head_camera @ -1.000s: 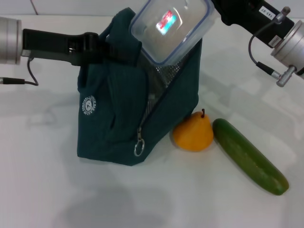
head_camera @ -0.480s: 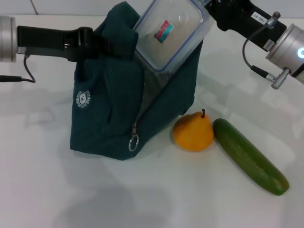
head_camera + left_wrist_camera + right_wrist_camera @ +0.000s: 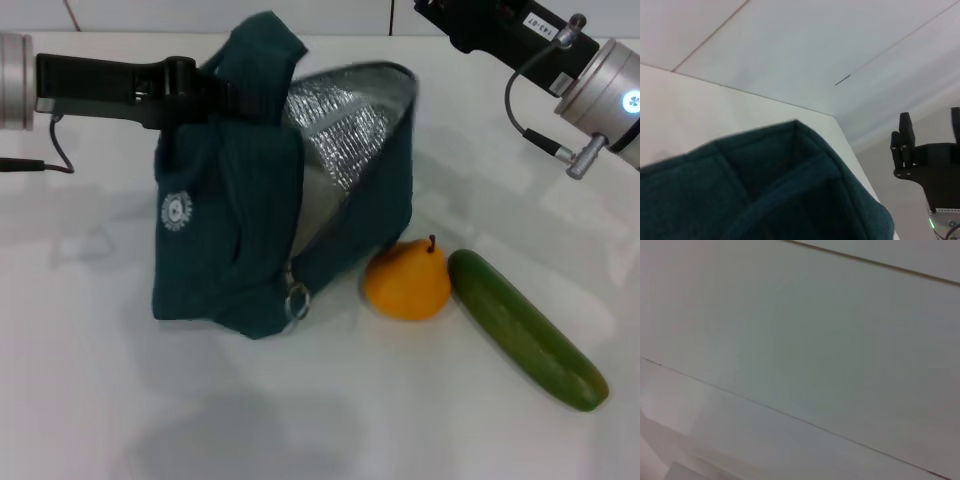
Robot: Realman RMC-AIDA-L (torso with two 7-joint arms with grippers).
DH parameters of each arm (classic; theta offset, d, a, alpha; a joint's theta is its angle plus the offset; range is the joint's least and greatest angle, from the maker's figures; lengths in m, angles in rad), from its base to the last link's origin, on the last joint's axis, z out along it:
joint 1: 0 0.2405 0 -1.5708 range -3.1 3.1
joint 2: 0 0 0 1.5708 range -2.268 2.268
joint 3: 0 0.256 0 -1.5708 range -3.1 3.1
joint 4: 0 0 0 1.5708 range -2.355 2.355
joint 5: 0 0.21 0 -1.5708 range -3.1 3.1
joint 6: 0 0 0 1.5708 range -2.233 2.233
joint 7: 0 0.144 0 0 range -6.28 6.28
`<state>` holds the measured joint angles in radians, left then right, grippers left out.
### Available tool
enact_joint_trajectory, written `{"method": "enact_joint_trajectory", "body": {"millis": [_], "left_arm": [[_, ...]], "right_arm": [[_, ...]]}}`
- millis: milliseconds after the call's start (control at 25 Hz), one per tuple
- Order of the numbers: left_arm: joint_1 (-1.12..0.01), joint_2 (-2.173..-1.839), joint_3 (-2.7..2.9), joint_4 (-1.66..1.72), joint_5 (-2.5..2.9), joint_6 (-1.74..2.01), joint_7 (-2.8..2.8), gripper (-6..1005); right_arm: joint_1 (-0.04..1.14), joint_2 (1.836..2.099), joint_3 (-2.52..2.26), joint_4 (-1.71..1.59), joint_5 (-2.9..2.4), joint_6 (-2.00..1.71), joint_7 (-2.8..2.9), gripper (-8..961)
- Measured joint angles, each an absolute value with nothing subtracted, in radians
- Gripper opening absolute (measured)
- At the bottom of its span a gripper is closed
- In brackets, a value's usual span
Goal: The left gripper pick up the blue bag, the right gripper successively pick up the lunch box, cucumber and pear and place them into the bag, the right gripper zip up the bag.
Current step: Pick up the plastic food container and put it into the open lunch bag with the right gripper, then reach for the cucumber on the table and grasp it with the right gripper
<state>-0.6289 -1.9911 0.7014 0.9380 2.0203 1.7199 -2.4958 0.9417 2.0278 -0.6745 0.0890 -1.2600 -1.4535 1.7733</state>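
Note:
The blue bag (image 3: 230, 240) stands on the table with its mouth gaping, silver lining (image 3: 345, 130) showing. My left gripper (image 3: 222, 98) is shut on the bag's handle at the top left. The bag's fabric (image 3: 765, 190) fills the lower part of the left wrist view. The lunch box shows partly inside the bag's mouth. The right arm (image 3: 520, 35) reaches past the top edge above the bag's right side. The right gripper (image 3: 929, 134) appears in the left wrist view, open and holding nothing. The pear (image 3: 406, 280) rests against the bag's right base, and the cucumber (image 3: 525, 328) lies just to its right.
The white table (image 3: 100, 400) stretches in front of and to the left of the bag. A thin cable (image 3: 40, 165) hangs from the left arm near the left edge. The right wrist view shows only a plain wall (image 3: 800, 360).
The lunch box, held by the right gripper over the bag's mouth, has dropped into the bag. The right gripper has let go. The bag's mouth now shows its lining.

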Motion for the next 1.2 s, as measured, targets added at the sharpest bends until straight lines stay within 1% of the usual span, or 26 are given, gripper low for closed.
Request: {"method": "enact_joint_trajectory", "body": {"millis": [160,360,600,800,880,1000,1200], "left_arm": [[-0.628,-1.991,0.701,0.938,2.020,1.720,-2.493,48],[-0.624,-1.991,0.701,0.938,2.020,1.719,-2.491,48],[-0.619,-1.994,0.697,0.938,2.020,1.720,-2.491,48],[-0.619,-1.991,0.695,0.916,2.020,1.721,-2.484,48],[-0.618,-1.990,0.691,0.910,2.020,1.720,-2.479,48],[-0.615,-1.988,0.685,0.893,2.017,1.719,-2.464,48],[-0.602,-1.987,0.684,0.888,2.012,1.713,-2.458,48]], "right_arm": [[0.934,2.028,-0.674,0.084,-1.257,-1.465,1.778,398],[0.880,2.028,-0.662,0.031,-1.252,-1.497,1.779,565],[0.767,2.026,-0.715,-0.118,-1.263,-1.511,1.772,644],[0.686,2.014,-0.852,-0.280,-1.264,-1.504,1.762,723],[0.664,2.008,-0.905,-0.333,-1.269,-1.497,1.752,787],[0.644,1.989,-0.966,-0.406,-1.327,-1.480,1.735,884],[0.642,1.952,-0.980,-0.538,-1.559,-1.450,1.722,875]]}}
